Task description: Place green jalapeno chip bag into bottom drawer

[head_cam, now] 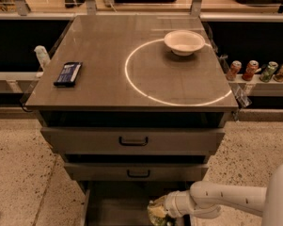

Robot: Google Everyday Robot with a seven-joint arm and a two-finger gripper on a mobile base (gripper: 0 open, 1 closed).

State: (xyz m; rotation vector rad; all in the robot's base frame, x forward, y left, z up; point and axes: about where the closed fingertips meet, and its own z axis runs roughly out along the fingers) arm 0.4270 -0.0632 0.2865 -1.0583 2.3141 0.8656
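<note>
The green jalapeno chip bag (156, 213) is a crumpled shiny bag at the bottom edge of the camera view, over the right part of the open bottom drawer (113, 204). My gripper (163, 212) reaches in from the right on a white arm and is at the bag, mostly hidden behind it. Whether the bag rests on the drawer floor cannot be told.
Two closed upper drawers with black handles (133, 141) sit above. On the cabinet top lie a dark-blue packet (68, 73) at left and a white bowl (184, 41) at back right. Several cans (258, 70) stand on a shelf at right.
</note>
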